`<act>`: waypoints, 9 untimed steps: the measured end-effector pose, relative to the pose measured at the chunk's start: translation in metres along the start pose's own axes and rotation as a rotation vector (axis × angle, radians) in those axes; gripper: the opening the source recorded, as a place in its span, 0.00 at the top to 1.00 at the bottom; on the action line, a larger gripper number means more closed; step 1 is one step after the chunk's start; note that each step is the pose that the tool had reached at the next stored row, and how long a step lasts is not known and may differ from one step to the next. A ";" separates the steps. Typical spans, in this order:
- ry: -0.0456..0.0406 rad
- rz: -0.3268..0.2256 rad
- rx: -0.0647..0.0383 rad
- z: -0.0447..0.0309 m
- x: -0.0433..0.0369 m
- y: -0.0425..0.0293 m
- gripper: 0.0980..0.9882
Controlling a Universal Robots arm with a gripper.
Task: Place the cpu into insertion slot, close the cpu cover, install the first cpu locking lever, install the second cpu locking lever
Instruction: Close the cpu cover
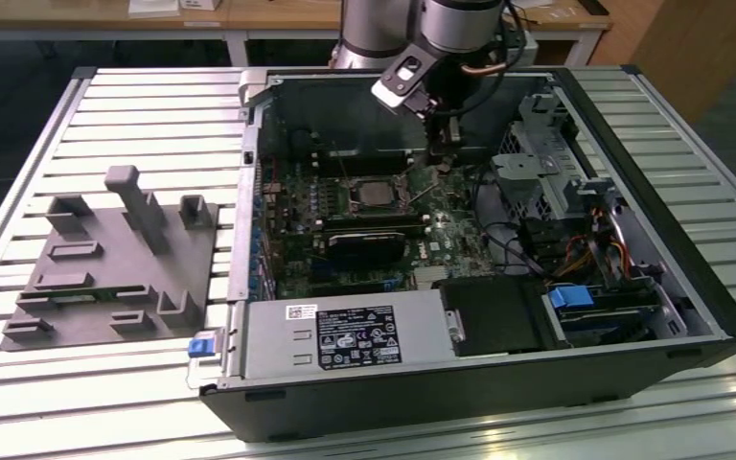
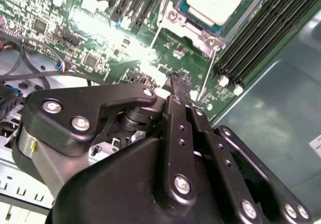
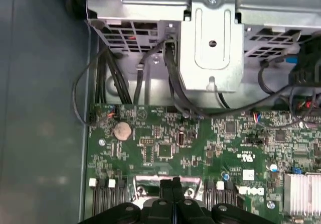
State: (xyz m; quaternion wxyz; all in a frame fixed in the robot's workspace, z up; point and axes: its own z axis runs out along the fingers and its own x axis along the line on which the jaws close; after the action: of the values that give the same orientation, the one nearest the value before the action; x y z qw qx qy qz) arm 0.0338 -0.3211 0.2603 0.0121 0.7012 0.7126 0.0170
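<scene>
The computer case [image 1: 713,287] lies open on a slatted table [image 1: 35,144], and the arm reaches down into it from the far side. The cpu [image 1: 372,195] sits in the insertion slot [image 1: 345,195], at the middle of the green board [image 1: 294,206]. In the second wrist view its pale metal top shows through the window of the cpu cover [image 2: 173,17], whose silvery frame appears to lie down around the chip.

The gripper [image 1: 443,171] is low over the board, just to the exterior view's right of the slot. In the first wrist view its fingertips [image 3: 168,184] are pressed together with no gap, and nothing can be seen between them. In the second wrist view they stand just beside a thin locking lever [image 2: 206,76] that sticks out from the socket's corner over the board. Whether they touch it cannot be told.

Long black slots [image 2: 261,28] run close along the socket. A larger black block [image 1: 368,244] sits on its near side. To the exterior view's right, a silvery drive cage [image 1: 535,177] and loose dark cables [image 1: 521,251] crowd the gripper's side of the board. A coin battery [image 3: 122,130] lies on the board between the fingertips and the cage. A power supply [image 1: 342,337] fills the near left corner of the case. A grey fixture [image 1: 112,259] rests on the table, well apart at the left.
</scene>
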 end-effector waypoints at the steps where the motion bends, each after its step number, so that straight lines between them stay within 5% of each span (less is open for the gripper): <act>1: 0.0000 0.000 0.000 0.0003 0.0005 0.0009 0.99; 9: -0.0001 0.000 0.004 0.0032 0.0033 0.0144 0.99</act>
State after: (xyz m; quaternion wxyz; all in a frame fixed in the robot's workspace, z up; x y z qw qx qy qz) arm 0.0483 -0.3175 0.2577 0.0107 0.7013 0.7126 0.0155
